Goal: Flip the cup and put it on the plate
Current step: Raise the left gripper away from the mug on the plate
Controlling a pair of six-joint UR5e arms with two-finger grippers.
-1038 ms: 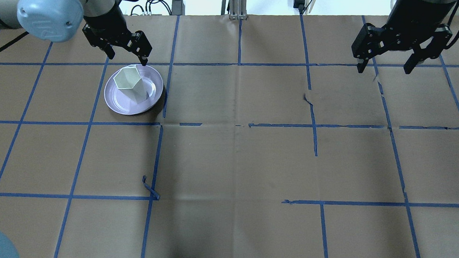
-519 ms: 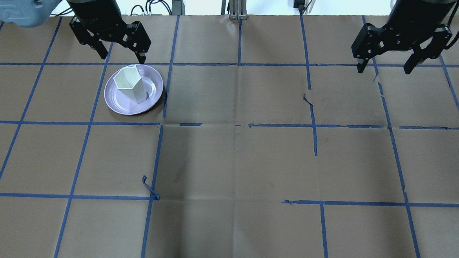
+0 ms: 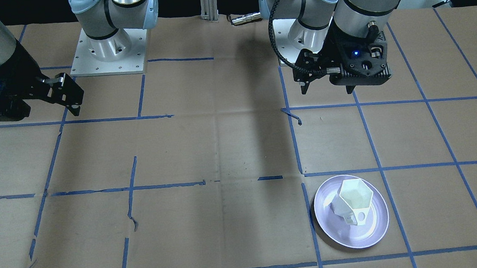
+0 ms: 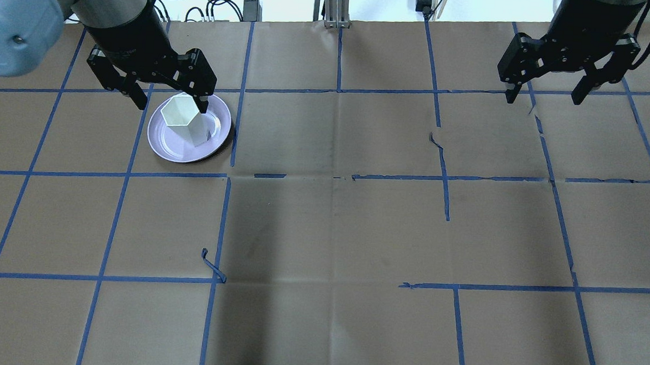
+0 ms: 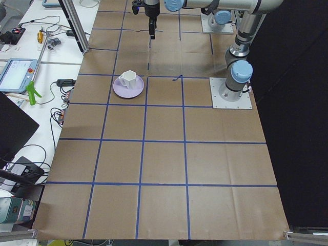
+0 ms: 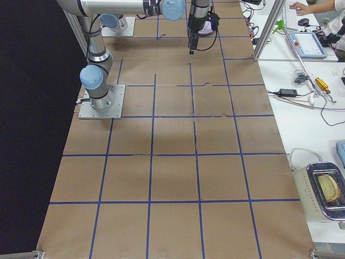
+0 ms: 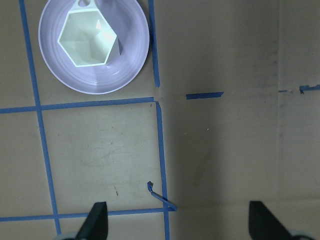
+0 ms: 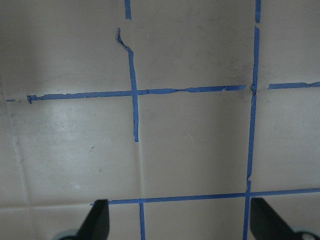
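Note:
The white faceted cup (image 4: 182,116) stands upright, hexagonal rim up, on the pale lavender plate (image 4: 166,147) at the table's far left. It also shows in the front view (image 3: 353,201) on the plate (image 3: 367,234), and in the left wrist view (image 7: 89,39) on the plate (image 7: 131,62). My left gripper (image 3: 328,90) is open and empty. It hangs high above the table, nearer my base than the plate. My right gripper (image 4: 544,98) is open and empty, high over the far right.
Brown paper with a blue tape grid covers the table (image 4: 333,233). A loose curl of tape (image 4: 212,268) sticks up near the plate. Cables and equipment (image 5: 31,77) lie on a side bench beyond the table's far edge.
My left gripper has risen and drawn back from the plate's near side toward my base, still open. The cup and plate have not moved. The right arm is still.

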